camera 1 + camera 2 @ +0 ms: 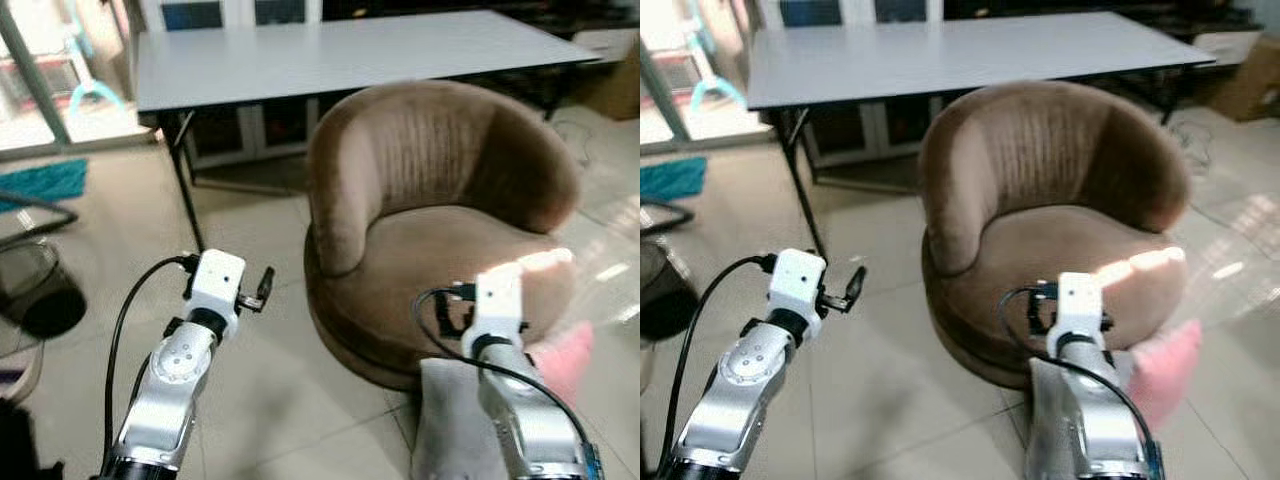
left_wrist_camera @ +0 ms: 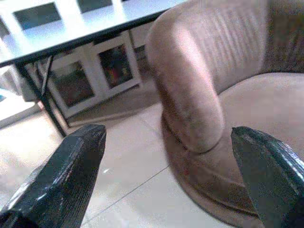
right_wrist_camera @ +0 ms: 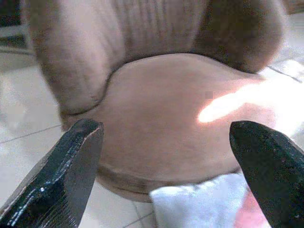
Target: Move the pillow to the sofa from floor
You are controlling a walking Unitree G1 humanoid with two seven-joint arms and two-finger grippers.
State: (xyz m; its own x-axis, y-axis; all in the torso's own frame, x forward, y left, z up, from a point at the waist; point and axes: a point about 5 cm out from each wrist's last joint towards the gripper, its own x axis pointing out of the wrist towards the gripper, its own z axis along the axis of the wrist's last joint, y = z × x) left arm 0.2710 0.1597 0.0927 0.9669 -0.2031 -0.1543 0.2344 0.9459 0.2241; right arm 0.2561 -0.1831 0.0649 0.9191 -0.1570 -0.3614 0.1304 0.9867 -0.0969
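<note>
Both arms raised toward brown tub sofa (image 1: 440,220); left gripper (image 2: 171,180) and right gripper (image 3: 166,175) spread wide, empty; pillow (image 3: 199,202) (white, pink edge) lies just below right gripper, likely awaiting pickup.

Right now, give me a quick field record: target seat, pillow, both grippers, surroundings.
seat: brown round armchair straight ahead, cushion bare, sunlit patch on its right side
pillow: pale fabric with a pink part low in front of the seat, beside the right arm; it is on the floor
left gripper: jaws wide open, raised left of the armchair
right gripper: jaws wide open, aimed at the seat
behind: grey table
floor: pale tiles
</note>
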